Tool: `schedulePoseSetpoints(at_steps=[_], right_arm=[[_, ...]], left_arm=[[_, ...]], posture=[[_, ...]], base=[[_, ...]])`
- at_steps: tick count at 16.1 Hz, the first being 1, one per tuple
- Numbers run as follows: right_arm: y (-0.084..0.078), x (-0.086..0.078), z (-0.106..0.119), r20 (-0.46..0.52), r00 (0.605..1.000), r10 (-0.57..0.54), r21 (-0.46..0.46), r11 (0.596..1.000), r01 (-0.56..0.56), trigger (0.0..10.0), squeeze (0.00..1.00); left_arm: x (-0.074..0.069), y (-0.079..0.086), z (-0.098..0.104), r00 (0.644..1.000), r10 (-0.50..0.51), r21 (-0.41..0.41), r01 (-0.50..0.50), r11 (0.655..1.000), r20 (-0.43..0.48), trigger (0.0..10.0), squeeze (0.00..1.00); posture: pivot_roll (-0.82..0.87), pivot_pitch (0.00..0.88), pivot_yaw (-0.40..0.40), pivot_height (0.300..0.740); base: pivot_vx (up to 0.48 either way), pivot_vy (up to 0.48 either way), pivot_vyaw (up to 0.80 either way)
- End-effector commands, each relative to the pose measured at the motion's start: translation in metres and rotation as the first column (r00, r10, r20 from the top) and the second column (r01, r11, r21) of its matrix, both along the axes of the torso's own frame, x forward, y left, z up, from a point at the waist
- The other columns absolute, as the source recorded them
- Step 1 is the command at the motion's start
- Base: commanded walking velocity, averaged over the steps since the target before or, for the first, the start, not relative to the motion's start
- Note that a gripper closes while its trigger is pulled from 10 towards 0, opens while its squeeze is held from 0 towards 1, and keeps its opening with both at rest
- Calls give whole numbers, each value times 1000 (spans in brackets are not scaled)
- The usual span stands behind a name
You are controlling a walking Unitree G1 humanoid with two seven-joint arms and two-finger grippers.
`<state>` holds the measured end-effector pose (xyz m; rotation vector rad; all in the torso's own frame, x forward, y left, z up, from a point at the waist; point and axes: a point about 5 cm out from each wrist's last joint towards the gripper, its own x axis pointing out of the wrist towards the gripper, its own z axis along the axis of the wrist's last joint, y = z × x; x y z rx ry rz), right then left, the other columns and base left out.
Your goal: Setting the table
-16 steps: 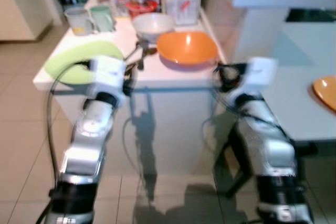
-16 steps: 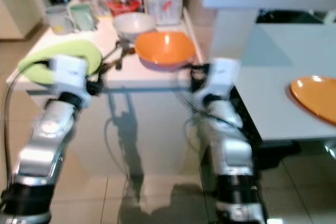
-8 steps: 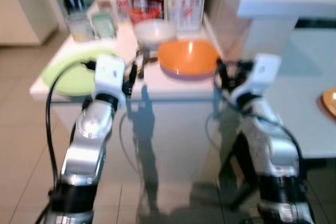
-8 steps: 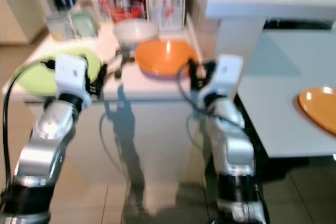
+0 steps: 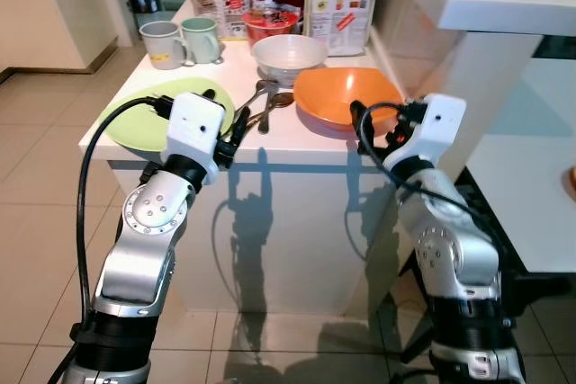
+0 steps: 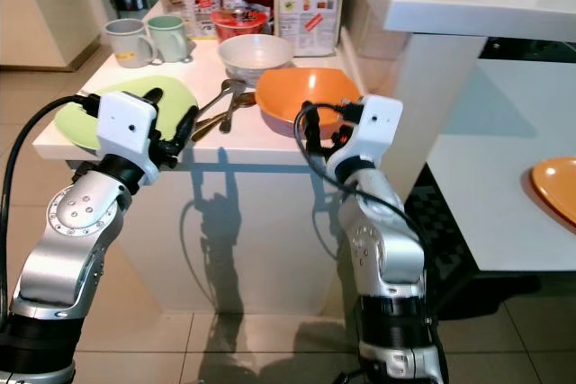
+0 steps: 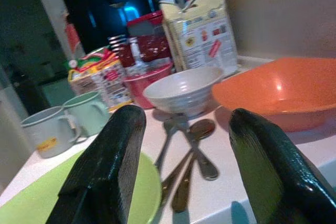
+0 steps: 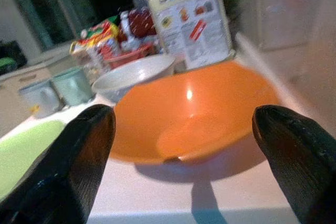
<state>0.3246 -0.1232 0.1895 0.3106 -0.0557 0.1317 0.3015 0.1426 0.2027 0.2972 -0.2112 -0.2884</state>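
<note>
Just short of the counter edge, both grippers hung spread and empty: left gripper facing the spoons, right gripper facing the orange bowl.

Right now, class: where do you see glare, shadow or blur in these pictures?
Right wrist view: a glare spot inside the orange bowl, its shadow on the counter beneath, near fingers blurred. Left eye view: sharp; arm shadows down the counter front.
</note>
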Motion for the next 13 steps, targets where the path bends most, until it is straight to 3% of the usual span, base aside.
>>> schedulePoseSetpoints(at_steps=[1, 4, 6, 7, 8, 13], right_arm=[[-2, 1, 4, -15, 1000, -26, 18, 1000, 26, 10000, 1000], [-11, 4, 1, -88, 987, -137, 43, 989, 141, 10000, 1000], [-11, 12, -6, -165, 974, -154, 49, 985, 164, 10000, 1000], [-10, 17, -7, -187, 970, -156, 53, 984, 169, 10000, 710], [-7, 23, -6, -208, 966, -153, 80, 982, 173, 10000, 0], [3, 46, -13, -303, 942, -142, 188, 960, 205, 10000, 0]], left_arm=[[-2, -3, 4, 999, -29, 8, 29, 1000, 19, 10000, 0], [-3, -3, 5, 999, -42, 7, 42, 999, 21, 10000, 0], [-3, -6, 5, 998, -63, 7, 62, 998, 24, 10000, 0], [-3, -7, 6, 997, -76, 7, 76, 997, 25, 10000, 0], [-5, -11, 6, 993, -117, 9, 117, 993, 20, 10000, 0], [-16, -18, -1, 972, -232, 37, 233, 972, -35, 10000, 0]], posture=[[21, 0, 1, 740], [21, 0, 1, 740], [17, 0, 7, 740], [16, 0, 8, 740], [18, 0, 6, 740], [30, 0, -2, 740]], base=[[0, 0, 0], [0, 0, 0], [0, 0, 0], [0, 0, 0], [0, 0, 0], [0, 0, 0]])
